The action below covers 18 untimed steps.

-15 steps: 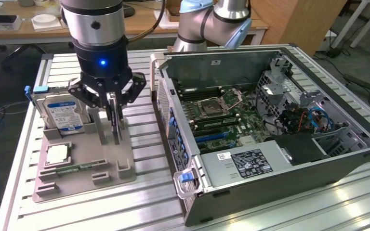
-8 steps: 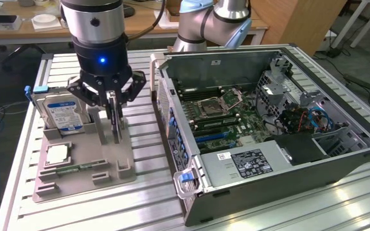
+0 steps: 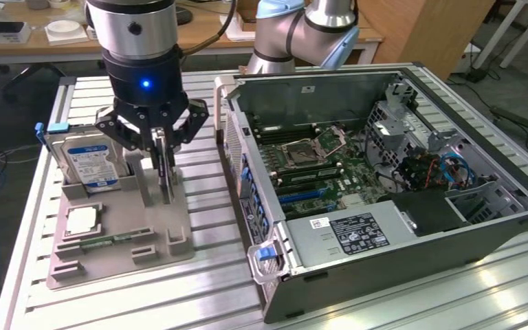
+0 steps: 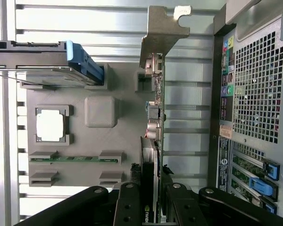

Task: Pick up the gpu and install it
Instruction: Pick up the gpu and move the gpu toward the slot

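**Gripper** (image 3: 160, 163) (image 4: 150, 188): black fingers pinching the gpu, one on each flat face, directly above the grey tray (image 3: 154, 237) (image 4: 85, 141).

**Gpu** (image 3: 167, 189) (image 4: 155, 108): thin dark card standing on edge at the side of the tray nearest the computer case. Its lower edge is at the tray's slot; I cannot tell whether it is seated or just lifted. The pale metal bracket (image 4: 162, 28) is at the end far from the fingers.
- Handling, judged: light and stiff, but fragile. Its faces carry small parts and its edge contacts should not be knocked.
- Best hold, judged: flat across both faces near the middle, as now, and kept upright.
- Markings: a small pale logo on the edge between the fingers, too small to read.

**Hard drive** (image 3: 90, 161) (image 4: 47, 70): upright in the tray's far slot, with a blue clip. The blue-and-white label's writing is unreadable.

**Processor** (image 3: 82, 220) (image 4: 50, 125): lies flat in a tray pocket.

**Memory stick** (image 3: 113, 240) (image 4: 73, 159): green, lying in a tray groove.

**Computer case** (image 3: 383, 179) (image 4: 254, 94): just beside the tray, side open, motherboard exposed. A black label is on the power supply and stickers are on the rear panel; none can be read.

**Table** (image 3: 154, 295): slotted aluminium, under the tray.
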Tool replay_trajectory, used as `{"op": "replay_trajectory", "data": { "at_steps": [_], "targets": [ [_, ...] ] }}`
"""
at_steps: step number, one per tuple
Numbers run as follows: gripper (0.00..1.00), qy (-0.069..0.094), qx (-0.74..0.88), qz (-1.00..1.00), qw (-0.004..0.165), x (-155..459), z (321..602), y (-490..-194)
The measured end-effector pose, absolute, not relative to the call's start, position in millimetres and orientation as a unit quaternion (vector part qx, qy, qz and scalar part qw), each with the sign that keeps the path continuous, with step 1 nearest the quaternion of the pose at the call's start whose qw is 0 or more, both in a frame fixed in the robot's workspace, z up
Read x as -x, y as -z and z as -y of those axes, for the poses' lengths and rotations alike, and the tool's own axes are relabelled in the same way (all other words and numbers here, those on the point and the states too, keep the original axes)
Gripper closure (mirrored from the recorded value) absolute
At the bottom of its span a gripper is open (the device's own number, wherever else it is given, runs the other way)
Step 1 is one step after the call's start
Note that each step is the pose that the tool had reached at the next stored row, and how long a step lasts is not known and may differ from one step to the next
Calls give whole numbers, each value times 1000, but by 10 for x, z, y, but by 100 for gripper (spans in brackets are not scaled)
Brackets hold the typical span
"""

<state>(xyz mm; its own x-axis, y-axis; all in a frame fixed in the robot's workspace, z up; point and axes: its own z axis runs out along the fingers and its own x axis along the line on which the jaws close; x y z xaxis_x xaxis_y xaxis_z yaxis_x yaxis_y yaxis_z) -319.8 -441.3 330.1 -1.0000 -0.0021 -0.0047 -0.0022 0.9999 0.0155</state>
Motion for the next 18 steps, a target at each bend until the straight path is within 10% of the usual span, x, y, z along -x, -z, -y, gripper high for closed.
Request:
{"op": "replay_trajectory", "data": {
  "at_steps": [18],
  "targets": [
    [74, -8, 1, -1000, 2, 3198, 4413, -3386]
  ]
}}
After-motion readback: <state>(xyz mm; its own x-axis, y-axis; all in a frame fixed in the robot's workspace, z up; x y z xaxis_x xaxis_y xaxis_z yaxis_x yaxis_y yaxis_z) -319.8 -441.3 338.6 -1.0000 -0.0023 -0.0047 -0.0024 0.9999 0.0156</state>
